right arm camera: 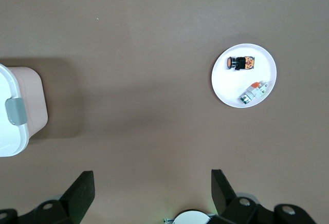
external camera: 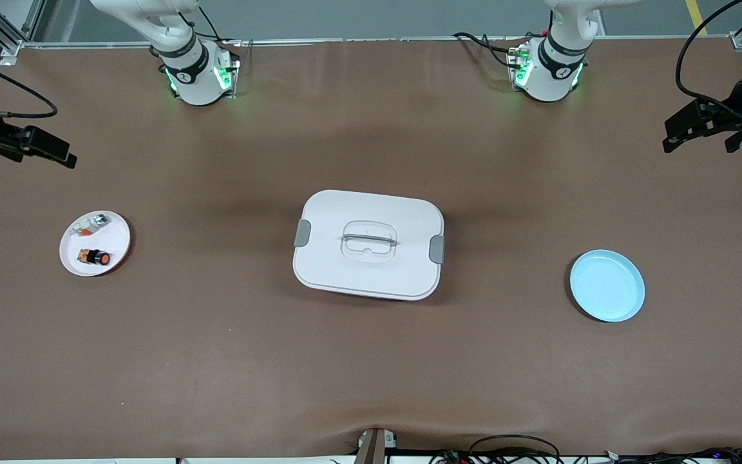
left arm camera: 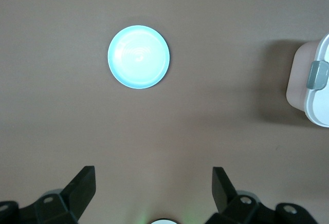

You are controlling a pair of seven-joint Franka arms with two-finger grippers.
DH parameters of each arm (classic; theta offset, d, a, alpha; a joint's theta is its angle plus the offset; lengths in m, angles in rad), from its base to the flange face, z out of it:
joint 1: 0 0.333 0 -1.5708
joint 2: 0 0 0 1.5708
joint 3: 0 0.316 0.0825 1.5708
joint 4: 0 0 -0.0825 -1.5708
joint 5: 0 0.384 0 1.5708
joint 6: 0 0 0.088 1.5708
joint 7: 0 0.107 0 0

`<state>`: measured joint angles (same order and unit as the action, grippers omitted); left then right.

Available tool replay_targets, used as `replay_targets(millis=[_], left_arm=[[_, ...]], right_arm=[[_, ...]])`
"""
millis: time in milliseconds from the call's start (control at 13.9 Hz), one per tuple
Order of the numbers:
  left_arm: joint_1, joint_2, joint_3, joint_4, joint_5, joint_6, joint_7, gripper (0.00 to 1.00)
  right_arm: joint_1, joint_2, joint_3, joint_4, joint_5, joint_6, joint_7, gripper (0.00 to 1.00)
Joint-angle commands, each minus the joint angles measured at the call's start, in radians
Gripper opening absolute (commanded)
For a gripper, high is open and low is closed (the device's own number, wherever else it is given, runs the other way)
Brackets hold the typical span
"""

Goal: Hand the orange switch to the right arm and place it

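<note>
Nearest the front camera lies the pale blue plate (external camera: 607,285), bare, toward the left arm's end of the brown surface (external camera: 371,374) from the white lidded box (external camera: 368,244) at the middle. That box serves as the landmark. Toward the right arm's end from it sits a small white dish (external camera: 95,243), well apart from the box, and in that dish lies the orange switch (external camera: 95,257), on its side. It is a tiny black stubby cylinder with a round orange face and an orange band, far smaller than the dish. Beside it in the same dish, farther from the front camera, rests a whitish-silver part (external camera: 91,224) with a red-orange tab — not the thing wanted.

Neither arm has begun. The left gripper (external camera: 696,125) hangs high over the left arm's end of the surface, well away from the box, its jaws wide apart and holding nothing. The right gripper (external camera: 39,147) hangs over the right arm's end, likewise with jaws spread and nothing between them.

By this reckoning the task stands at its very start — the switch untouched, the first pick not yet made. The next move probably calls for a descent onto the dish, with jaws set across the switch's black body and clear of the silver part beside it.
</note>
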<state>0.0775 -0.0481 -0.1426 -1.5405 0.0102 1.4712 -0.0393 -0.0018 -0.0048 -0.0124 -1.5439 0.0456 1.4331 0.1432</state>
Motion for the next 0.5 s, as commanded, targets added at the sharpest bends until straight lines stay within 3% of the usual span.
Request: replay_targets(millis=[0, 432], left_arm=[[0.001, -0.012, -0.003, 0.003, -0.012, 0.006, 0.019, 1.00], [-0.005, -0.003, -0.008, 0.017, -0.007, 0.006, 0.010, 1.00]], right_arm=[[-0.001, -0.038, 0.002, -0.033, 0.013, 0.015, 0.012, 1.00], [-0.007, -0.063, -0.003, -0.056, 0.013, 0.013, 0.010, 1.00]])
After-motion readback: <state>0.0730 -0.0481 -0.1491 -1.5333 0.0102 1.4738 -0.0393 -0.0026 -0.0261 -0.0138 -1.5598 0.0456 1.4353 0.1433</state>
